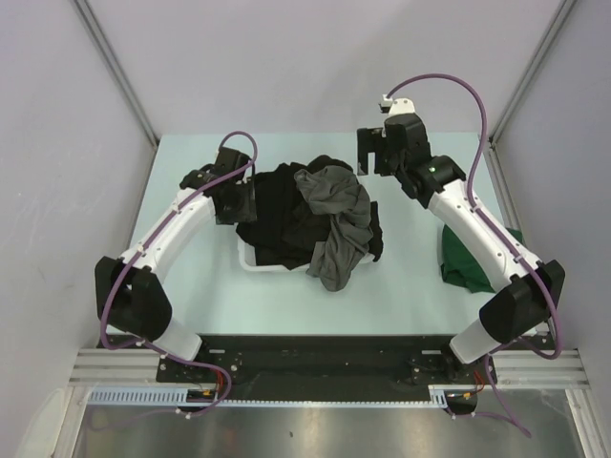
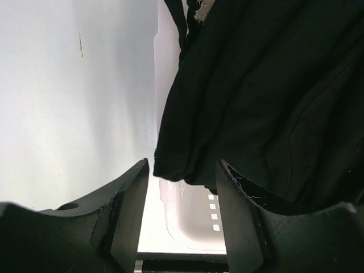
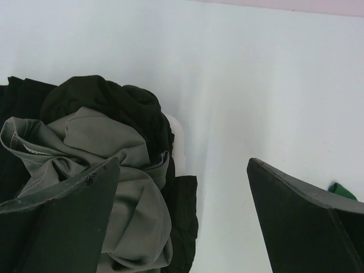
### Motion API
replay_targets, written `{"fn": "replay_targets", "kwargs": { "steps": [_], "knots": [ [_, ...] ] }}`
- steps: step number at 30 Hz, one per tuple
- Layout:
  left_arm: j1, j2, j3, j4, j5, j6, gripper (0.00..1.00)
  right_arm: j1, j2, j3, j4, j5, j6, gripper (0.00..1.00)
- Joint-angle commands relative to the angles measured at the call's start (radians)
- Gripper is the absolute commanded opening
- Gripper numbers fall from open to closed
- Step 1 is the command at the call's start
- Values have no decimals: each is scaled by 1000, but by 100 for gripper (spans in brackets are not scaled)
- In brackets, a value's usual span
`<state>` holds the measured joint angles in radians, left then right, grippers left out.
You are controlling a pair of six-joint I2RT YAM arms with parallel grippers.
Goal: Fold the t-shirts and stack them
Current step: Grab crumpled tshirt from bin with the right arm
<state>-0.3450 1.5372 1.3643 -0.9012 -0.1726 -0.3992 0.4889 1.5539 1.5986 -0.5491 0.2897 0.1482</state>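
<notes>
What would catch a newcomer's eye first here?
A charcoal grey t-shirt drapes over a heap of black t-shirts overflowing the white basket in the middle of the table. A dark green t-shirt lies apart at its right edge. The left gripper and right gripper flank the heap, both open.

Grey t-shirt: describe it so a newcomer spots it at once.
On the pale table, a white basket sits in the middle, heaped with clothes. The grey t-shirt lies on top at the heap's right, spilling over the near rim. It is the only grey garment; the black t-shirts lie under it.
</notes>
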Motion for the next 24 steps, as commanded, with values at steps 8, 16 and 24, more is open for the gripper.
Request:
{"fn": "replay_targets", "kwargs": {
  "steps": [8,16,24],
  "knots": [
    [-5,-9,30,1,5,-6,56,-22,-51,-14,54,-170,31,100],
    [-5,-25,16,13,1,-18,56,-110,-34,-20,86,-435,80,100],
    [-5,-25,19,16,-2,-18,56,-90,115,70,-35,-523,60,100]
  ]
}}
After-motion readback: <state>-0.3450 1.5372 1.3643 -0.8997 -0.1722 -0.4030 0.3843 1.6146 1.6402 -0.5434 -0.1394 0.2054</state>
